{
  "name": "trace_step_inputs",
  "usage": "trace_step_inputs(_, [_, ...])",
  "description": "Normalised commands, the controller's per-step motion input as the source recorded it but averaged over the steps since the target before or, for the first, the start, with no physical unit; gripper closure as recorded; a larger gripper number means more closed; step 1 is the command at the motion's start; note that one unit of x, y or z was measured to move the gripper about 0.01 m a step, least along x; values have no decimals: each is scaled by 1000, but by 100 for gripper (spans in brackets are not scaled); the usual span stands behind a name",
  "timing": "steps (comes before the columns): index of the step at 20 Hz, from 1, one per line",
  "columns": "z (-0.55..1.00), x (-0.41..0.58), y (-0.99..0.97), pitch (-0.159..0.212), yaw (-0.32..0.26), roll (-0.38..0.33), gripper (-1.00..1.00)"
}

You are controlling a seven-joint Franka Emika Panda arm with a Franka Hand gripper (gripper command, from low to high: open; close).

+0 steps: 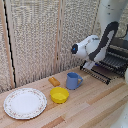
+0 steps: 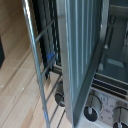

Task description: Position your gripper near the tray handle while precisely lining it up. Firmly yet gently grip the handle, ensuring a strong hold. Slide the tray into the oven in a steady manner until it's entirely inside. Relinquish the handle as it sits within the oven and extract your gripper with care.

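The gripper (image 1: 87, 65) hangs at the tray handle (image 1: 94, 74) by the table's far right edge; whether it grips is unclear.

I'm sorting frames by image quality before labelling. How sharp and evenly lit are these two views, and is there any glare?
Exterior view: soft and low in detail, evenly lit, faint shadows under the blue mug and yellow bowl; the robot arm looks bright, nearly washed out. Wrist view: blurred at close range, pale sheen along the rack bars and the oven door; the gripper cannot be made out.
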Motion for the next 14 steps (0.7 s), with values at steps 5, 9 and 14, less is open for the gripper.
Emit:
trace_step_inputs(5, [-30,121,-99,27,29,-38,100])
trace_step_inputs(9, [0,71,-331,63,54,-15,100])
trace_step_inputs(14, [2,53,-417,103,91,-4,100])
